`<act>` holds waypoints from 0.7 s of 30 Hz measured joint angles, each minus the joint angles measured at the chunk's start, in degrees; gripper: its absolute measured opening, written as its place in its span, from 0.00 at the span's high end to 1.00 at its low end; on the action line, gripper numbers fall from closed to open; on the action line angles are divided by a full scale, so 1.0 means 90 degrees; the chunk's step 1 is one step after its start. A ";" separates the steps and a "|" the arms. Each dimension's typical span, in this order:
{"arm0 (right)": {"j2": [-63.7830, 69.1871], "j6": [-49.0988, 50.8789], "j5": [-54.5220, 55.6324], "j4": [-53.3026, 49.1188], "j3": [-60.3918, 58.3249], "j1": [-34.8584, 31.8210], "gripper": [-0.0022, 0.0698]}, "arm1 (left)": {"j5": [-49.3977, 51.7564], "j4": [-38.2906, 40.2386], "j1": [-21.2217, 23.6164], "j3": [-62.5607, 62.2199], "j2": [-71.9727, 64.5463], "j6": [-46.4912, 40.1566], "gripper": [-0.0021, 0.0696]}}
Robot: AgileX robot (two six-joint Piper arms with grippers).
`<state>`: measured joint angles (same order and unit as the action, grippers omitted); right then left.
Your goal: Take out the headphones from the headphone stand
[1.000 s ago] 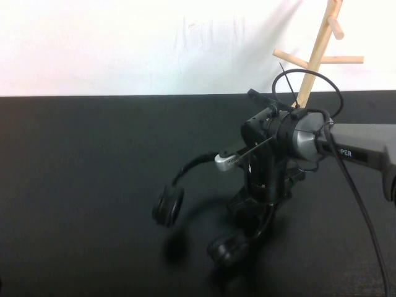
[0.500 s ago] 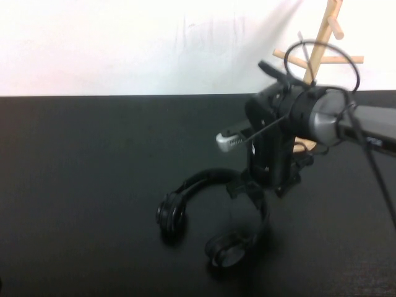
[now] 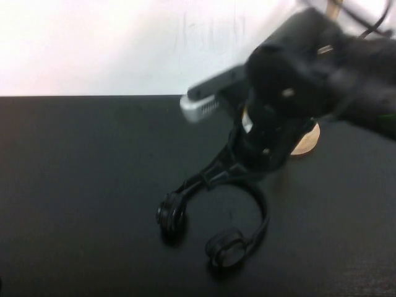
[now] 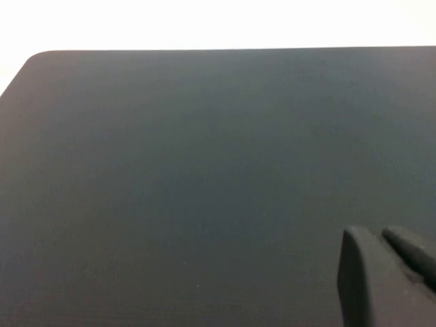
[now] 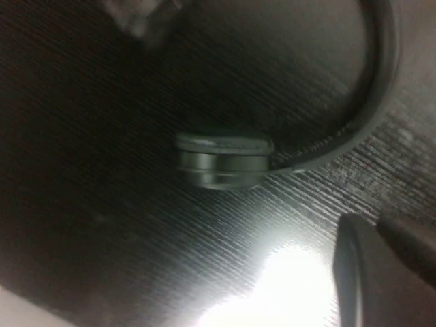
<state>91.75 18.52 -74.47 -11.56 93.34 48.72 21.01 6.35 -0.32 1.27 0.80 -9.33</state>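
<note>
Black tabletop [image 3: 74,185]; headphones [image 3: 213,216] lying flat, off the headphone stand [image 3: 305,141], apparently set down; right gripper [image 3: 247,162] just above headband, grip state unclear; left gripper [image 4: 385,269] parked aside, fingers together.

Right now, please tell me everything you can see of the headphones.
The headphones are black, with a thin curved headband and two round padded ear cups. They lie on the dark table, both cups down, clear of the wooden stand base. The right claw hangs just above the headband; contact is unclear. The left claw is elsewhere.
</note>
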 joint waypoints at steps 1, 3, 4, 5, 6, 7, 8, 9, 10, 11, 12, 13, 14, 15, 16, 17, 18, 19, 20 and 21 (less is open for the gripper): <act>-0.0190 0.0013 -0.0054 -0.0040 0.0000 0.0050 0.98 | 0.0000 0.0000 0.0000 0.0000 0.0000 0.0000 0.97; -0.0529 0.0013 -0.0052 0.0016 0.0000 0.0071 0.98 | 0.0000 0.0000 0.0000 0.0000 0.0000 0.0000 0.97; -0.0696 0.0002 -0.0052 0.0097 0.0000 0.0071 0.98 | 0.0000 0.0000 0.0000 0.0000 0.0000 0.0000 0.97; -0.0854 0.0002 -0.0052 0.0128 0.0012 0.0071 0.98 | 0.0000 0.0000 0.0000 0.0000 0.0000 0.0000 0.97; -0.1006 0.0002 -0.0052 0.0128 0.0012 0.0071 0.98 | 0.0000 0.0000 0.0000 0.0000 0.0000 0.0000 0.97; -0.1136 0.0002 -0.0052 0.0114 0.0012 0.0071 0.98 | 0.0000 0.0000 0.0000 0.0000 0.0000 0.0000 0.97; -0.1248 0.0002 -0.0052 0.0067 0.0012 0.0071 0.98 | 0.0000 0.0000 0.0000 0.0000 0.0000 0.0000 0.97; -0.1324 -0.0015 -0.0052 0.0017 0.0012 0.0071 0.98 | 0.0000 0.0000 0.0000 0.0000 0.0000 0.0000 0.97; -0.1403 -0.0146 -0.0052 -0.0014 0.0012 0.0071 0.98 | 0.0000 0.0000 0.0000 0.0000 0.0000 0.0000 0.97; -0.1460 -0.0388 -0.0052 -0.0061 0.0012 0.0071 0.98 | 0.0000 0.0000 0.0000 0.0000 0.0000 0.0000 0.97; -0.1533 -0.0680 -0.0052 -0.0075 0.0012 0.0071 0.98 | 0.0000 0.0000 0.0000 0.0000 0.0000 0.0000 0.97; -0.1590 -0.1051 -0.0052 -0.0075 0.0012 0.0071 0.98 | 0.0000 0.0000 0.0000 0.0000 0.0000 0.0000 0.97; -0.1665 -0.1339 -0.0052 -0.0075 0.0012 0.0071 0.98 | 0.0000 0.0000 0.0000 0.0000 0.0000 0.0000 0.97; -0.1733 -0.1472 -0.0052 -0.0075 0.0012 0.0058 0.98 | 0.0000 0.0000 0.0000 0.0000 0.0000 0.0000 0.97; -0.1821 -0.1544 -0.0052 -0.0111 -0.0001 0.0058 0.98 | 0.0000 0.0000 0.0000 0.0000 0.0000 0.0000 0.97; -0.1892 -0.1557 -0.0052 -0.0158 -0.0001 0.0058 0.98 | 0.0000 0.0000 0.0000 0.0000 0.0000 0.0000 0.97; -0.1939 -0.1642 -0.0052 -0.0183 -0.0001 0.0058 0.98 | 0.0000 0.0000 0.0000 0.0000 0.0000 0.0000 0.97; -0.1992 -0.1755 -0.0052 -0.0246 -0.0001 0.0058 0.98 | 0.0000 0.0000 0.0000 0.0000 0.0000 0.0000 0.97; -0.2066 -0.1893 -0.0037 -0.0260 -0.0017 0.0058 0.98 | 0.0000 0.0000 0.0000 0.0000 0.0000 0.0000 0.97; -0.2151 -0.1983 0.0033 -0.0275 -0.0089 0.0024 0.98 | 0.0000 0.0000 0.0000 0.0000 0.0000 0.0000 0.97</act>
<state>72.39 0.67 -74.17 -14.03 92.54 48.93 21.01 6.35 -0.32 1.27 0.80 -9.33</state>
